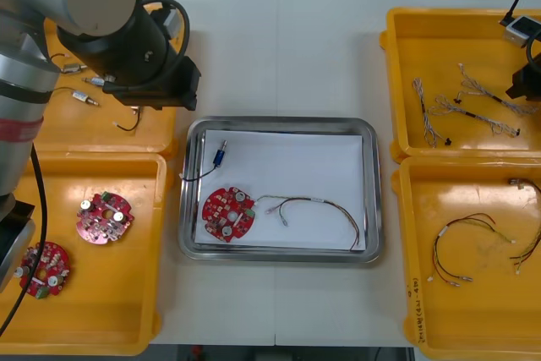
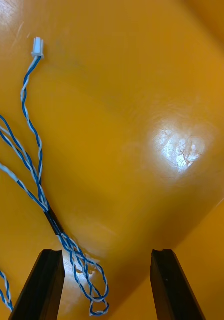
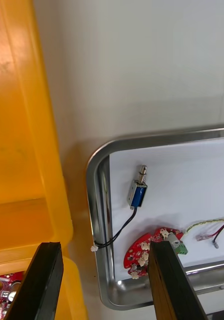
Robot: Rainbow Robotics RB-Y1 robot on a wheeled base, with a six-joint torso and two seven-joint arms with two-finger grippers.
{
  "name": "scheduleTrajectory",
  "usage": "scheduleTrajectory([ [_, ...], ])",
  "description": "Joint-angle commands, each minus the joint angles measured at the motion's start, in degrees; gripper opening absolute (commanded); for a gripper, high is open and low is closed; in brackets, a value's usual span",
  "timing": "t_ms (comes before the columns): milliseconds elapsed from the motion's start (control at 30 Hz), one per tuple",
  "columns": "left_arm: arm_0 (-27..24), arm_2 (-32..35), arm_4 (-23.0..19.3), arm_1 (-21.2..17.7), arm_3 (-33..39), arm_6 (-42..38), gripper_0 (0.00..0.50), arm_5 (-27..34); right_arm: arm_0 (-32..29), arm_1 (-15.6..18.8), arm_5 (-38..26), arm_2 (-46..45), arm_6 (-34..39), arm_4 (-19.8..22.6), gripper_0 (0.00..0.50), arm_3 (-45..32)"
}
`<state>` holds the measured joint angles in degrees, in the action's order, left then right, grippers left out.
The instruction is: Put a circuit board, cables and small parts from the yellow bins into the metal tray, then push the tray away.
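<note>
Right gripper [image 2: 106, 255], spread empty, is held over the blue-white cable [image 2: 53, 220] in the far right yellow bin [image 1: 473, 23], left gripper [image 3: 104, 247] moving open by the metal tray [image 1: 279, 122]; pickup judged underway, descent and closure needed.

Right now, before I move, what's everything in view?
Shiny metal tray, white inside: one, table centre.
Round red circuit boards: three; one in the tray, two in the near left bin.
Small metal part, blue body, black lead: one, tray's far left corner.
Red and yellow cable: one, in tray beside board.
Yellow plastic bins: four, two left, two right.
Small metal parts: several, silvery, far left bin.
Twisted blue and white cables: several, far right bin.
Red and yellow cables: few, near right bin.
Left gripper: fingers open, above gap between left bins and tray.
Right gripper: fingers open, over far right bin's cable.
</note>
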<state>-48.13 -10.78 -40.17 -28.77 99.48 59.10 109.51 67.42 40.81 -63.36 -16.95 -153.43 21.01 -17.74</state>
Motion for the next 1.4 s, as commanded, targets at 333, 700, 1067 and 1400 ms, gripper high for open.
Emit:
scheduleTrajectory([
  [333, -2.6, 7.4, 5.1, -4.9, -1.7, 8.1, 0.500, 0.5, -0.1, -0.8, 1.8, -1.2, -1.6, 2.6, 0.500, -0.7],
  [700, -2.6, 13.9, 5.3, -7.1, -7.5, 21.1, 0.500, 0.5, -2.6, -1.3, 1.9, -0.8, -1.6, 4.7, 0.500, -0.7],
  [1067, -2.7, 14.4, 5.7, -6.6, -12.3, 33.3, 0.500, -4.0, -4.1, -2.3, 1.9, -0.5, -1.6, 4.7, 0.500, -0.7],
  [1400, -4.2, 14.5, 6.2, -6.4, -19.2, 42.7, 0.500, -9.8, -5.2, -2.4, 1.9, 0.2, -1.6, 4.7, 0.474, -0.7],
])
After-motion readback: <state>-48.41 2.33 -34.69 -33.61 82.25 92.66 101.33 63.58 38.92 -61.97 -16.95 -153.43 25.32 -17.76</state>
